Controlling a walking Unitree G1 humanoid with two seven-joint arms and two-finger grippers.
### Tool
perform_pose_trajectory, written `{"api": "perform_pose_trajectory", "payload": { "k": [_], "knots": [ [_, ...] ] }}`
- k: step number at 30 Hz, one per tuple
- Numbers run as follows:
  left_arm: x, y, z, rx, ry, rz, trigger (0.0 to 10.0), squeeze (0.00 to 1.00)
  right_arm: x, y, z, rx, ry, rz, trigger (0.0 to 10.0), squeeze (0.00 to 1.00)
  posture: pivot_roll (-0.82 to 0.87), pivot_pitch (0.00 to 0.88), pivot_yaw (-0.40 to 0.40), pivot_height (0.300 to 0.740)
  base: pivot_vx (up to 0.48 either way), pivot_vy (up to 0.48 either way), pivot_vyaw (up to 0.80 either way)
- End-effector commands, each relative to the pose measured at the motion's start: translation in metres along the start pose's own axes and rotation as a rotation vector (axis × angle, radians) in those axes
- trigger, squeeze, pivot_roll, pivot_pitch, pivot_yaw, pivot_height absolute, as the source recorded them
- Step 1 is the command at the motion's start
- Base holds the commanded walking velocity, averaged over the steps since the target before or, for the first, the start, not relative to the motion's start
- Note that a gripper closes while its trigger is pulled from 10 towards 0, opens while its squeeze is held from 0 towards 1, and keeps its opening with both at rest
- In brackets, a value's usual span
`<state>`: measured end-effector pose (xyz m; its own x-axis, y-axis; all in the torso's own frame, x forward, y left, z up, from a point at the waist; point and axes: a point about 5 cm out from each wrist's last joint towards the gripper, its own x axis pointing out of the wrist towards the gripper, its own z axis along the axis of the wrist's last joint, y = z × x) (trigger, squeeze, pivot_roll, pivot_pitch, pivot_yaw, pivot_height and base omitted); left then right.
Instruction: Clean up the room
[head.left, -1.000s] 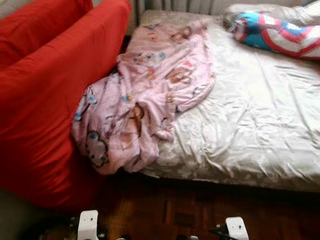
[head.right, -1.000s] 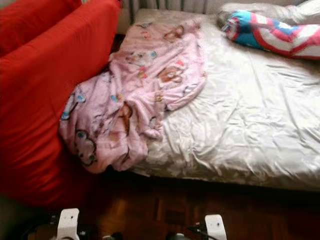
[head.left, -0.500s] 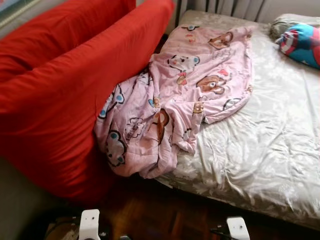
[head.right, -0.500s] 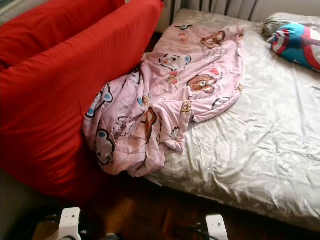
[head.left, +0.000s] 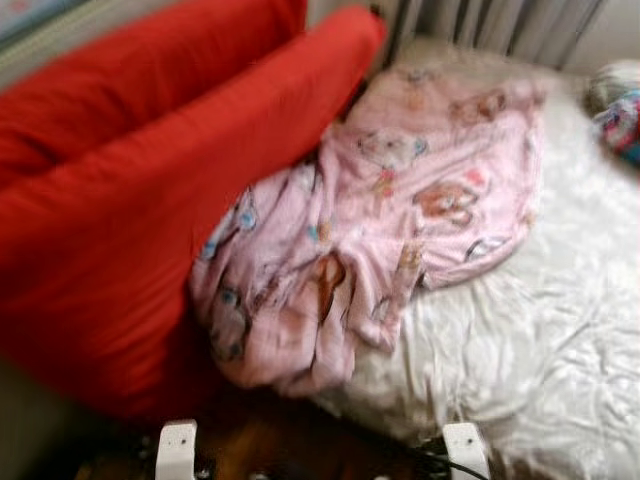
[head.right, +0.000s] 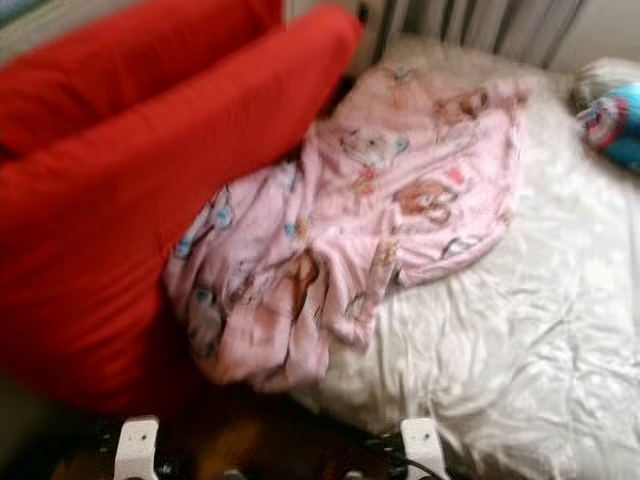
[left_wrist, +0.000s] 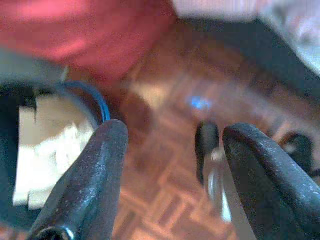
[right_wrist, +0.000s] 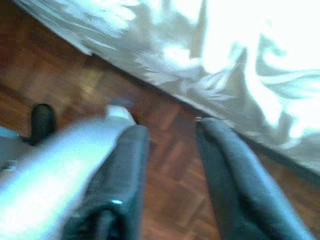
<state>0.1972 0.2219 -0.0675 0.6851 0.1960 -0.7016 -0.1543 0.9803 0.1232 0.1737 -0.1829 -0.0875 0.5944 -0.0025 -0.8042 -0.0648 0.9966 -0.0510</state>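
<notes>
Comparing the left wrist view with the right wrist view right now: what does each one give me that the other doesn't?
Left wrist alone: the open left gripper hangs over the floor with the red sofa's base beyond it, and beside it a dark container with a blue rim holding pale crumpled material.

Right wrist alone: the open right gripper hangs by the bed's edge, where the shiny cream bedspread drapes toward the floor.

Both: brown parquet floor, black fingers apart and holding nothing, and heavy blur.

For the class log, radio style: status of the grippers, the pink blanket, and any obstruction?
Left gripper open, over parquet floor. Right gripper open, near bed edge. Pink blanket crumpled on bed, against red sofa.
</notes>
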Motion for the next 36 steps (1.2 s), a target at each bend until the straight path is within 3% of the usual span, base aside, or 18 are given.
{"api": "perform_pose_trajectory", "payload": {
  "k": [1,9,20,27,32,36],
  "knots": [
    [-0.003,-0.004,-0.013,0.005,0.046,-0.01,10.0,0.0,-0.004,-0.008,-0.013,-0.008,0.041,-0.017,10.0,0.0,-0.01,0.228,-0.062,0.74,0.315,0.0,0.8],
    [-0.003,-0.006,-0.01,0.0,0.029,-0.012,10.0,0.0,-0.003,-0.001,-0.011,0.0,0.033,0.02,10.0,0.0,-0.01,0.228,-0.062,0.74,0.236,0.0,0.75],
    [-0.002,-0.009,-0.003,-0.003,-0.012,-0.018,10.0,0.0,-0.002,-0.001,-0.006,0.019,0.014,0.015,10.0,0.0,-0.01,0.222,-0.063,0.74,0.0,0.0,0.0],
    [0.001,-0.012,0.013,-0.001,-0.084,-0.035,10.0,0.0,0.0,-0.003,0.003,0.044,-0.024,0.001,10.0,0.0,-0.01,0.214,-0.064,0.74,0.0,0.0,0.0],
    [0.004,-0.016,0.04,0.001,-0.201,-0.068,10.0,0.0,0.003,-0.007,0.03,0.097,-0.135,-0.015,10.0,0.0,-0.01,0.208,-0.06,0.74,0.0,0.0,0.0],
    [0.003,-0.016,0.049,-0.004,-0.265,-0.079,10.0,0.0,0.005,-0.008,0.051,0.115,-0.224,-0.014,10.0,0.0,-0.01,0.206,-0.057,0.74,0.0,0.0,0.0]
  ]
}}
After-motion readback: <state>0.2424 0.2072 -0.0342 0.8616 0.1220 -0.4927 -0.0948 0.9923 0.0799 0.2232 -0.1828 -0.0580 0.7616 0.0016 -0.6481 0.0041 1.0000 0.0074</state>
